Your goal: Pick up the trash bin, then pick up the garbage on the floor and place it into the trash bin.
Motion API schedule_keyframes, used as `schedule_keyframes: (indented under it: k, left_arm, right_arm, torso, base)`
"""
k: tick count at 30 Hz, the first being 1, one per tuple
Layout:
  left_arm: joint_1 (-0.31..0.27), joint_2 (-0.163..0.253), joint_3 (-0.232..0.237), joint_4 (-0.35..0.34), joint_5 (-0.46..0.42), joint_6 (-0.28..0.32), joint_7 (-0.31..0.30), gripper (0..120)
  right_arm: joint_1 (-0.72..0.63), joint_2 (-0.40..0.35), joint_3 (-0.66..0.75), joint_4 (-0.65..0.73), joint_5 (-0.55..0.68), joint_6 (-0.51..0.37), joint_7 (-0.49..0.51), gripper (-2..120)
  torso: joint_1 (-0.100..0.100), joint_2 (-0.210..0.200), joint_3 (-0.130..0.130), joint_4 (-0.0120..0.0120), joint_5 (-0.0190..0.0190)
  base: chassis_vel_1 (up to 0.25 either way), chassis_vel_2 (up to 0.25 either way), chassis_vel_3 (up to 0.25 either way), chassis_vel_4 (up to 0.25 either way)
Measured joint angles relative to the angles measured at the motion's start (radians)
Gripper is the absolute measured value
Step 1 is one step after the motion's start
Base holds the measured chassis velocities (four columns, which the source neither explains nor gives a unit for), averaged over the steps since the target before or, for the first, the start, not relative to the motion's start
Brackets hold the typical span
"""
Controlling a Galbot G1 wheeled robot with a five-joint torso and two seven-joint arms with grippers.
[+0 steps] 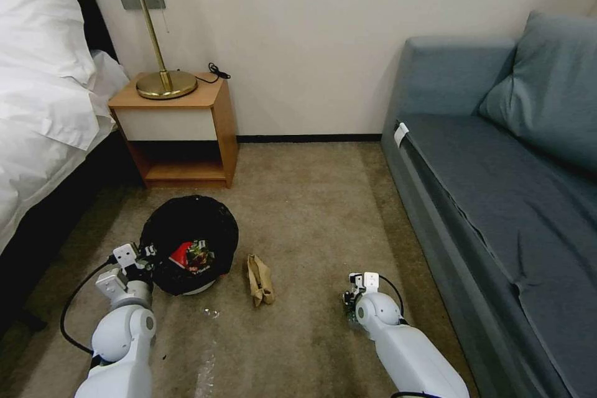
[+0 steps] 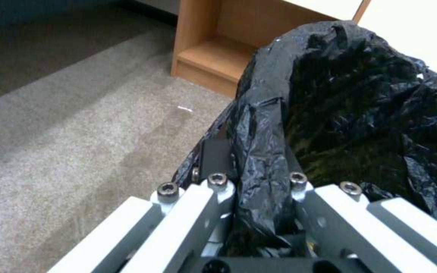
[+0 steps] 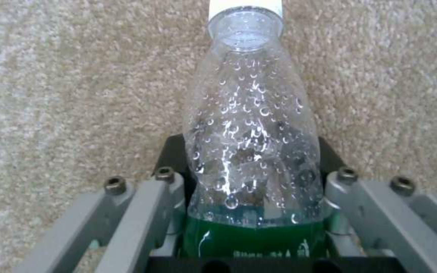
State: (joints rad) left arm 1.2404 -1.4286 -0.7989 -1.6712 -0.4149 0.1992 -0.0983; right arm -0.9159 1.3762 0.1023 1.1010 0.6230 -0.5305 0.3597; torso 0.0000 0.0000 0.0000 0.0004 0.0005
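Now the collecting step is under way, with some litter already binned and some still on the floor. Nearest the robot, the right hand (image 1: 349, 300) sits low on the carpet (image 1: 311, 199), and its wrist view shows what the head view cannot — the clear bottle (image 3: 251, 125) lies between the fingers (image 3: 170, 182), beaded inside with droplets, a green label at its base and its white cap pointing away. The fingers flank the bottle closely, though whether they press it yet cannot be told. Next, by judgement, comes a firm close, a lift and a carry across to the bin. To the left, the left hand (image 1: 142, 256) is clamped on the left rim of the trash bin (image 1: 189, 242); its wrist view shows the black bag liner (image 2: 330, 113) pinched between the fingers (image 2: 218, 182). Only the head view clearly shows the litter in the bin — a red packet (image 1: 181, 255) and a dark printed wrapper (image 1: 200, 256) lie inside. Just beside the bin lies the crumpled tan paper bag (image 1: 259, 280), untouched. Farther back stand the nightstand (image 1: 177, 130) with its brass lamp (image 1: 158, 25), the bed (image 1: 43, 87) and the blue sofa (image 1: 497, 168).
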Motion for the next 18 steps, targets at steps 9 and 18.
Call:
schedule_keyframes:
  k: [9, 18]
  left_arm:
    - [0.003, 0.0, 0.004, 0.002, -0.001, 0.0, 0.0, 4]
    - [-0.011, -0.013, 0.024, 0.015, 0.009, 0.002, -0.003, 4]
  right_arm:
    - [0.0, 0.0, -0.035, 0.036, -0.032, 0.11, 0.009, 25]
    - [0.195, -0.007, -0.337, 0.185, -0.12, 0.434, 0.117, 25]
  torso:
    - [0.0, 0.0, 0.0, -0.0004, 0.0]
    - [0.0, 0.0, 0.0, -0.0001, -0.0004]
  base:
    - [0.0, 0.0, 0.0, 0.0]
    - [0.0, 0.0, 0.0, 0.0]
